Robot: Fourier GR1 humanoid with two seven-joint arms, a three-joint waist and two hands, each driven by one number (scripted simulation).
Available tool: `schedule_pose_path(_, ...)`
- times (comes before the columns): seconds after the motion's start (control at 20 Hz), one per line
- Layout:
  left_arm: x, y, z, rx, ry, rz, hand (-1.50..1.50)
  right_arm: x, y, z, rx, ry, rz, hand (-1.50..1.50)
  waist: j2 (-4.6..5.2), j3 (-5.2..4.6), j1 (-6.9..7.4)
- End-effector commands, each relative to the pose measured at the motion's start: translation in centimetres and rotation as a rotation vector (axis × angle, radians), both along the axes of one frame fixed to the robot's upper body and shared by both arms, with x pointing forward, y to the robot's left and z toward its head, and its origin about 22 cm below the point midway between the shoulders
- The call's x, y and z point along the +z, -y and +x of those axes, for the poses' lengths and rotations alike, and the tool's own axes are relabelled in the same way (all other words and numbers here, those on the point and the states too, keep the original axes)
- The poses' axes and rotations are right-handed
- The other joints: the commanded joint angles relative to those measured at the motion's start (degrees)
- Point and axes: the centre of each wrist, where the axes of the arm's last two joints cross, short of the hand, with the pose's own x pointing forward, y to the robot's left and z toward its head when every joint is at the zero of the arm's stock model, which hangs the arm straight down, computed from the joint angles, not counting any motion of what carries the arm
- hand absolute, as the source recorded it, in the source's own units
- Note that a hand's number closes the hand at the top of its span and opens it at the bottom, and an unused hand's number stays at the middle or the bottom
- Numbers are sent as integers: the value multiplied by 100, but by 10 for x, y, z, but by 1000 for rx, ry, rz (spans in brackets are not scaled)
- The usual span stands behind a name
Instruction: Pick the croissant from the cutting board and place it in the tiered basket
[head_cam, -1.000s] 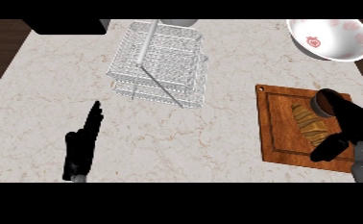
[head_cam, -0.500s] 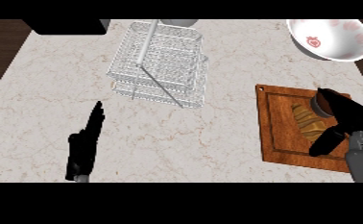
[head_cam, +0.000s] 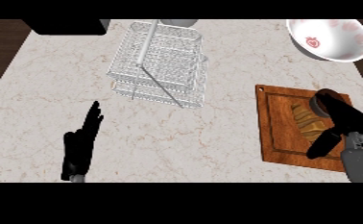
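Croissant (head_cam: 306,118) lies on the cutting board (head_cam: 284,136) with the right robot hand (head_cam: 336,122) spread just to the right of it, fingers not yet closed, so a shallow grasp could nudge it sideways instead of lifting it toward the tiered basket (head_cam: 159,62)

Left hand (head_cam: 79,148) matte black, slim fingers; right hand (head_cam: 334,122) black, grey forearm behind wrist
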Motion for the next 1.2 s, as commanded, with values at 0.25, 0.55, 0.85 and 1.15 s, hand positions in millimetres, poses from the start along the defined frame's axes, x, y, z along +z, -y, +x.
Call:
schedule_pose_path(0.25, 4, -5, 1, 40, -14, 14, 0, -33, 19, 2, -12, -4, 26, 150, 31, 5, 6)
schedule_pose_path(0.55, 0, 14, -12, 12, -18, -9, 0, -51, 18, -7, 53, 34, 47, 150, 33, 8, 27)
schedule_pose_path(0.85, -2, 13, -12, 5, -3, -6, 0, -49, 7, -14, 176, 116, -78, 150, 26, 6, 11)
schedule_pose_path(1.15, -4, 5, -5, -26, -23, -4, 0, -39, -158, -12, 535, 203, -49, 150, 33, -7, 218)
